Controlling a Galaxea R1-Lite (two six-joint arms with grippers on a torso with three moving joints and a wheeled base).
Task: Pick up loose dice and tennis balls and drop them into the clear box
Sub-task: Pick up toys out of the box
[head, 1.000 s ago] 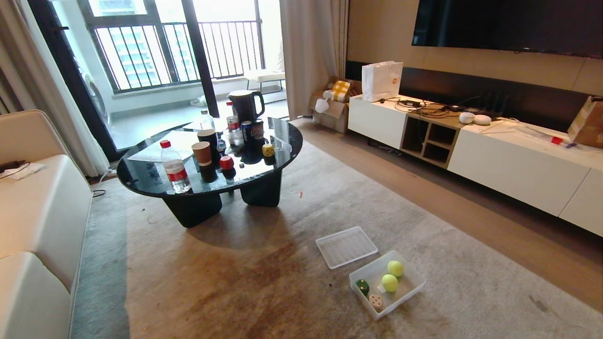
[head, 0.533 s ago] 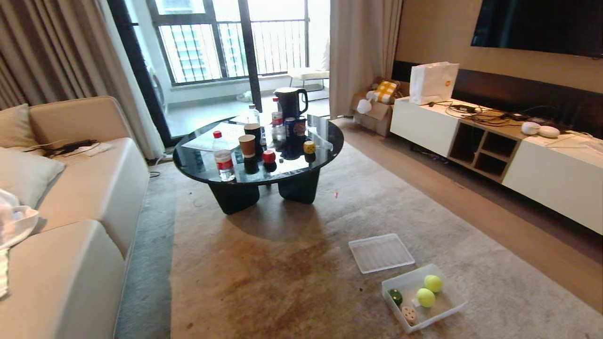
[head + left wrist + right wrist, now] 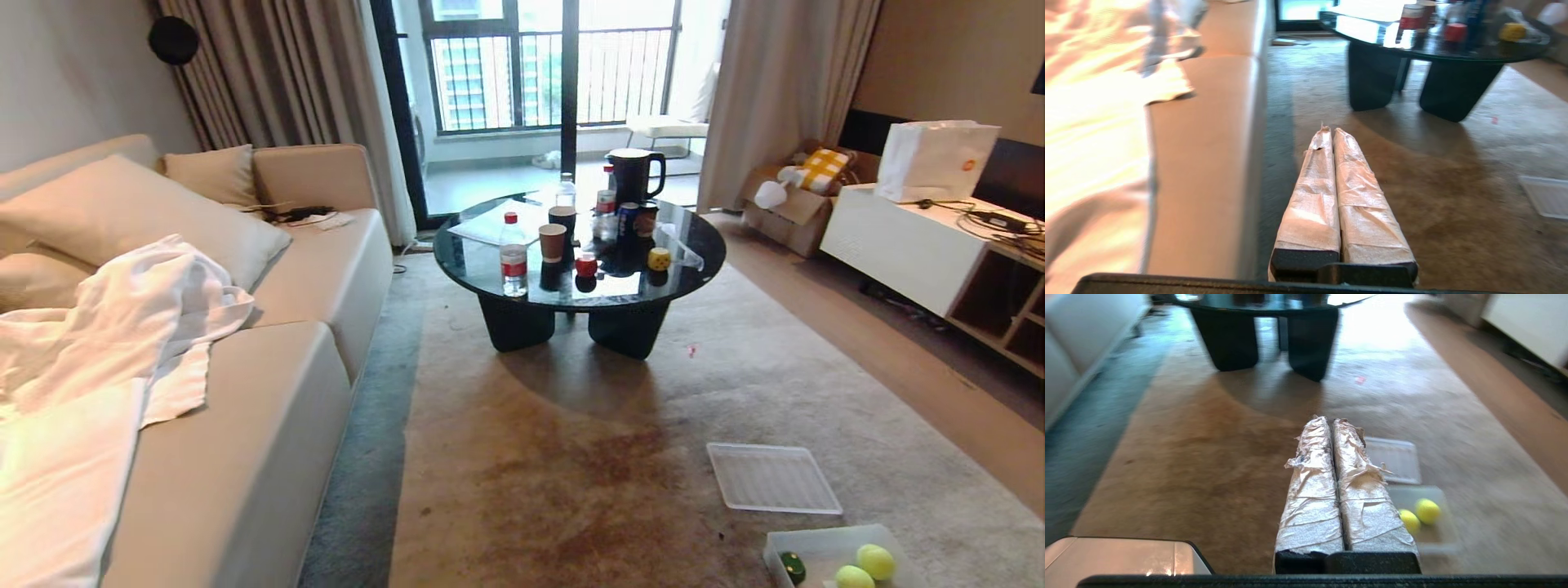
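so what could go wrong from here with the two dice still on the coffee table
The red die and yellow die sit among cups, cans and a water bottle on the glass table; a reach could topple them. The clear box has nearly left the head view, and its lid lies in the return path.

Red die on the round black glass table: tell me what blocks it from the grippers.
The red die has a brown paper cup and water bottle beside it; its front is unblocked. Both grippers, left and right, are far away.
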